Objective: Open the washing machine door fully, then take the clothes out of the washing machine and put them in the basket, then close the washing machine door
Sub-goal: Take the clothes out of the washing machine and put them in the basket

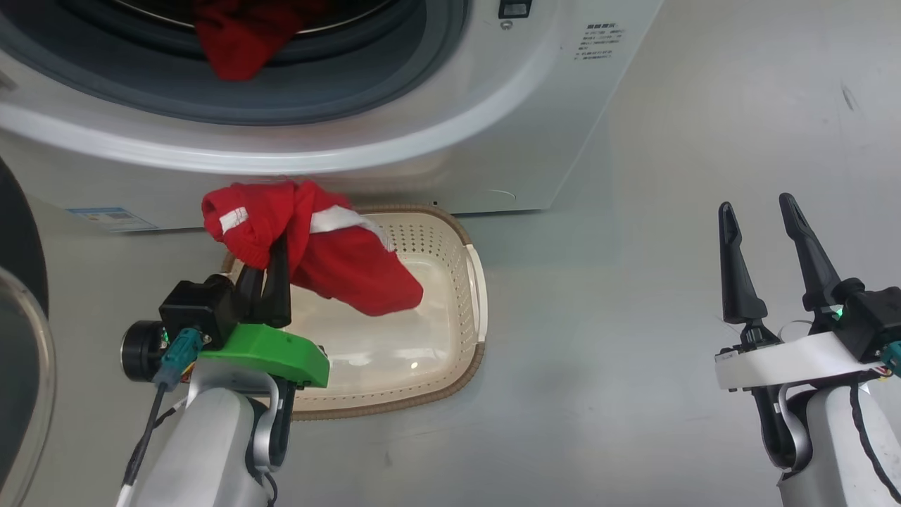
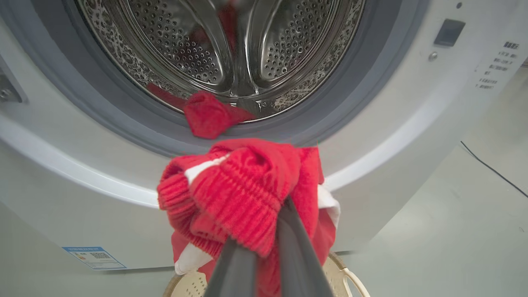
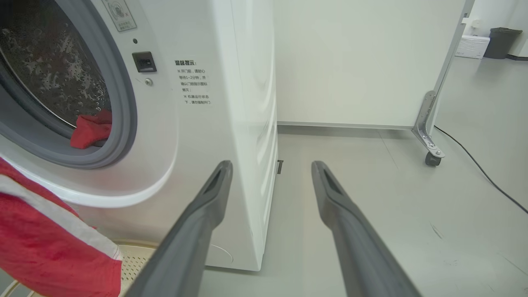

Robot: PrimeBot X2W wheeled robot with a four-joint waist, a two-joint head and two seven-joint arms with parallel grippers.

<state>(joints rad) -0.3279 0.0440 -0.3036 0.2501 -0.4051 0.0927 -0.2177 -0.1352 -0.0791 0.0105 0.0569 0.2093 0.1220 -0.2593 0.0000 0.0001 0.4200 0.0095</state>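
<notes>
My left gripper (image 1: 273, 246) is shut on a red knitted garment with white trim (image 1: 331, 260) and holds it up over the back left part of the cream basket (image 1: 450, 296). In the left wrist view the garment (image 2: 239, 194) bunches around the fingers (image 2: 297, 251). More red clothes (image 1: 236, 39) hang over the grey gasket of the white washing machine (image 1: 436, 127), also seen in its steel drum (image 2: 208, 115). The washing machine door (image 1: 17, 282) stands open at the left edge. My right gripper (image 1: 764, 211) is open with nothing in it, right of the basket.
The basket stands on the grey floor right against the washer's front. A white partition on a caster (image 3: 431, 156) stands right of the machine, with a black cable (image 3: 478, 169) on the floor and a dark bin (image 3: 501, 41) far behind.
</notes>
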